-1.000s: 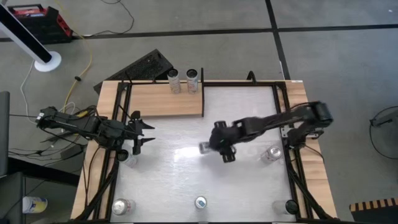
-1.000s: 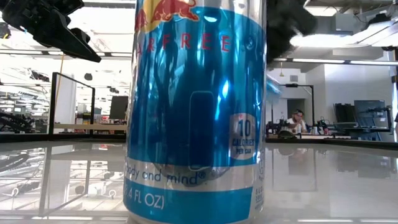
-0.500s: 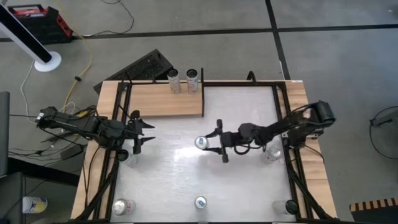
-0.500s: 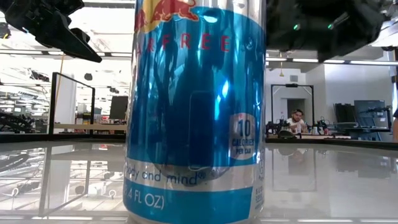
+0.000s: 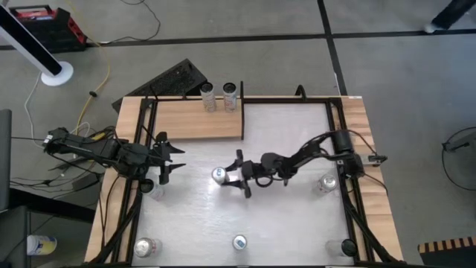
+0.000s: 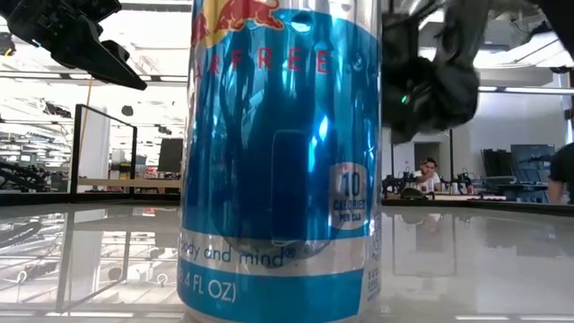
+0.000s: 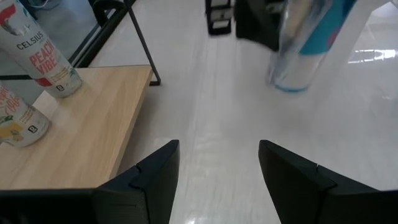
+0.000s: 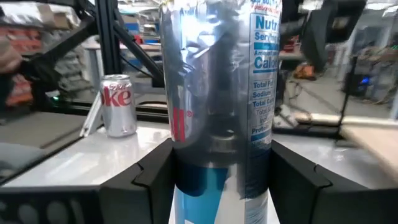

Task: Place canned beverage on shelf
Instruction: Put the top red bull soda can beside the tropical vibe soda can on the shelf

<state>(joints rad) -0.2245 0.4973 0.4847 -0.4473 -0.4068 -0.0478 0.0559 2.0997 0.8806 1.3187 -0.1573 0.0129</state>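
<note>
I hold the can in the right gripper, a little left of centre in the high view, just above the white table. In the right wrist view the can stands upright between both fingers, which clamp its lower body. The can is slim, tall and silver-blue.

Handling, as I judge it: a thin metal wall, stiff along its length but easily dented by a hard squeeze. The glossy skin is likely slippery. If full, it is fairly heavy and top-heavy. A grip at mid-body or lower, axis vertical, suits it best.

The shelf lies at upper left of the high view, well apart from the held can. It carries two cans at its upper right corner; the rest of the board is bare.

The left gripper waits at the left edge of the table, fingers spread with nothing between them.

Other cans stand along the table's lower edge and sides.
</note>
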